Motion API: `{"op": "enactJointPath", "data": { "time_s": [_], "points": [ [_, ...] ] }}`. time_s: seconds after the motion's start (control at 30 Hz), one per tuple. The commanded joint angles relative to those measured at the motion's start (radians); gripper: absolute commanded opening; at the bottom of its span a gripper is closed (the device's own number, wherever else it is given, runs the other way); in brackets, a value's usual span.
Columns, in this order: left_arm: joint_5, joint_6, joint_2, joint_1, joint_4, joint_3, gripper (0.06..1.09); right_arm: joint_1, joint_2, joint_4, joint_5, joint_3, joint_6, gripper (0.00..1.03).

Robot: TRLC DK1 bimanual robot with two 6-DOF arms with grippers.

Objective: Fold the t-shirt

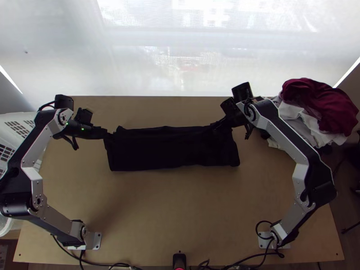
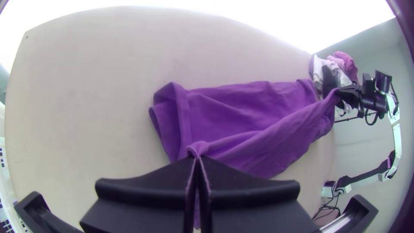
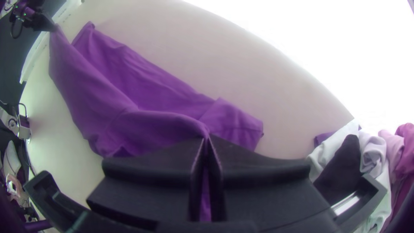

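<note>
Step in hand, as judged: carry the raised edge of the t-shirt (image 1: 171,150) over the lying layer and set it down flat, toward the band's upper side in the top view. In the left wrist view, left gripper (image 2: 197,159) clamped on one end of that edge, fingers pressed together with cloth in the bite; in the right wrist view, right gripper (image 3: 206,138) likewise clamped on cloth farther along. To do this well, move both arms at one pace and one height; keep the span just taut enough to take out slack; avoid hard tugging, being likely to drag the lower layers askew. Match the raised edge to the lying one before lowering. Lower evenly, let go gently, back off without lifting the new fold. Watch the loose cloth beyond the right gripper: liable to curl under or land crooked; smooth afterwards if needed. T-shirt placed at the middle of the top view, slightly left of centre, as a long dark band across the table (image 1: 180,211). Folded in layers, to judge by the stacked edges in the left wrist view; one end with a loose lip, soft creases along the lying part. Raised flap slung between both grippers, with slanting pull folds and a slack belly. Clothes pile (image 1: 315,110) at upper right, apart from the band.
</note>
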Motion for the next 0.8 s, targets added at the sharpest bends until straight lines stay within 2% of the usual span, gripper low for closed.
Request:
{"op": "enactJointPath", "data": {
  "time_s": [0.0, 0.77],
  "points": [
    [-0.001, -0.013, 0.107, 0.002, 0.0, 0.125, 0.09, -0.032, 0.117, 0.001, 0.002, 0.125, -0.004, 0.03],
    [-0.001, -0.019, 0.386, -0.027, 0.004, 0.317, 0.09, -0.058, 0.333, 0.001, 0.002, 0.26, -0.001, 0.03]
  ]
}}
